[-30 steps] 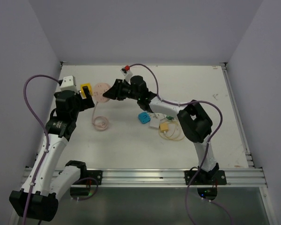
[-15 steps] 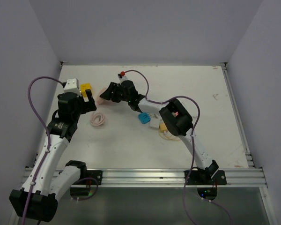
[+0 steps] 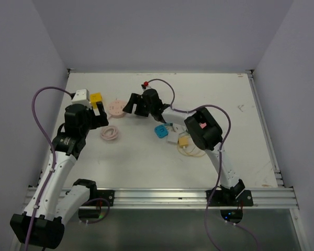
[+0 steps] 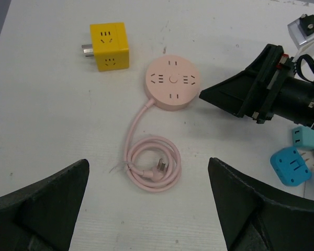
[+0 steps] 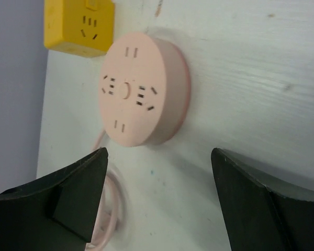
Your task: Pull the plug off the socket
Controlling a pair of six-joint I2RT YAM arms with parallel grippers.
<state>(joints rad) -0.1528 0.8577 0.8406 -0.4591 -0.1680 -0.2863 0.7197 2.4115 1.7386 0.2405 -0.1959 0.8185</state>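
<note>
Nearest, the left gripper [image 4: 148, 162] hangs over the white table [image 4: 47, 110], jaws spread wide and empty, above the coiled pink cable [image 4: 171, 166]. Beyond the coil the round pink socket [image 4: 172, 84] lies face up, and the right gripper [image 5: 158, 151] points at its side, jaws parted, gripping nothing. Farthest, the yellow plug [image 4: 110, 45] lies near the socket, not touching it.

No legible text, labels or numbers anywhere

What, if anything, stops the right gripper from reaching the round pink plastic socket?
Probably nothing, so yes: the right gripper hangs open just beside the round pink plastic socket, facing it, with nothing lying between them.
</note>
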